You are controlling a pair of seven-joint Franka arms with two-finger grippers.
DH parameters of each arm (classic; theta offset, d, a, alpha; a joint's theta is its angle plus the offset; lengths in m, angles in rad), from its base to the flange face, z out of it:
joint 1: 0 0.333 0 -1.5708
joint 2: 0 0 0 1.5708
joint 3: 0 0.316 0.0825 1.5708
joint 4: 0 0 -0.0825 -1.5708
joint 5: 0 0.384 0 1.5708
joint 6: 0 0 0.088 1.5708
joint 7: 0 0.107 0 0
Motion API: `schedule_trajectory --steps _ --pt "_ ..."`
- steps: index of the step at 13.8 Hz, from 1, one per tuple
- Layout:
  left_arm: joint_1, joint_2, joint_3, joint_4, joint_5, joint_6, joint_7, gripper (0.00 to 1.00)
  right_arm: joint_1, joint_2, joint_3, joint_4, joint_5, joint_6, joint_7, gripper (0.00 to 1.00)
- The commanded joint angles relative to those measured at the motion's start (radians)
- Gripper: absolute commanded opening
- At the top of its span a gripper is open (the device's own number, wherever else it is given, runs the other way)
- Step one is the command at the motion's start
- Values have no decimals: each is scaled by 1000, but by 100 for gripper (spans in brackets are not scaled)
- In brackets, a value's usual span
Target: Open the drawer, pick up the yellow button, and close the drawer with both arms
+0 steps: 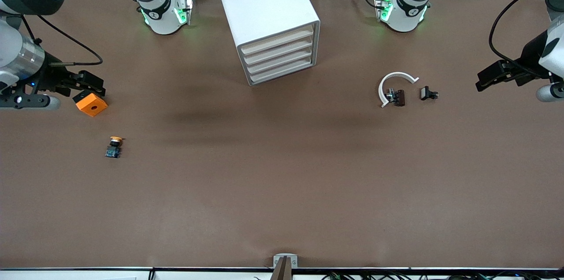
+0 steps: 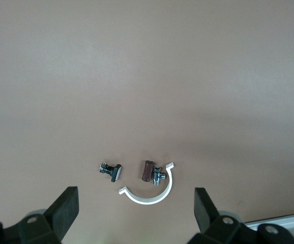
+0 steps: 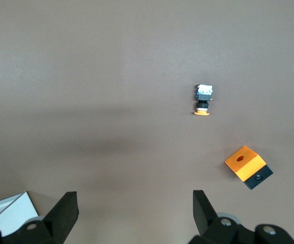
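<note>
Drawer: the uppermost drawer (image 1: 276, 41) of four sits flush in the white cabinet (image 1: 260, 2), which stands between the two arm bases; all four fronts face the front camera, turned a little toward the left arm's end of the table.
Drawer state: shut, so judged by its front lying level with the three below; the opening step is not yet done.
Button: the button (image 1: 114, 147) lies on its side on the bare table toward the right arm's end, nearer the front camera than the cabinet and well apart from it; it is not in the drawer.
Button axis: orange cap toward the robots' side, black-and-blue body toward the front camera.
Nearest neighbour: the orange block (image 1: 91, 104) lies near the button, farther from the front camera.
Right gripper: the right gripper (image 1: 90, 86) hangs over the table at the orange block, fingers spread wide and holding nothing.
Left gripper: the left gripper (image 1: 487, 81) hangs over the left arm's end of the table, fingers spread wide and empty; the white clamp ring (image 1: 392, 84) and small black clips (image 1: 428, 93) lie between it and the cabinet.
Deciding relation: the right arm is much nearer the button, so it likely suits the pick; either arm must reach inward to the drawer front.
</note>
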Motion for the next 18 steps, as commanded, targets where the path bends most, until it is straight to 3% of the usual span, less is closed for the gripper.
schedule_trajectory --steps 1,3,6,11,14,18 --pt "-23 -63 13 -51 4 -18 22 100 -2 -2 -9 63 9 -53 8 100" --pt "-116 -122 95 -127 4 -15 23 100 -11 -2 -11 75 8 -56 16 100" --pt "-211 -155 209 -153 4 -20 58 100 -26 -2 -12 103 9 -58 16 100" --pt "-224 -163 226 -164 5 -18 92 100 -16 -1 -20 127 11 -53 21 100" --pt "-213 -143 226 -165 5 -8 91 100 98 1 -157 138 15 -52 21 100" --pt "-215 -110 225 -124 5 -6 91 100 92 1 -158 141 14 -52 13 100"
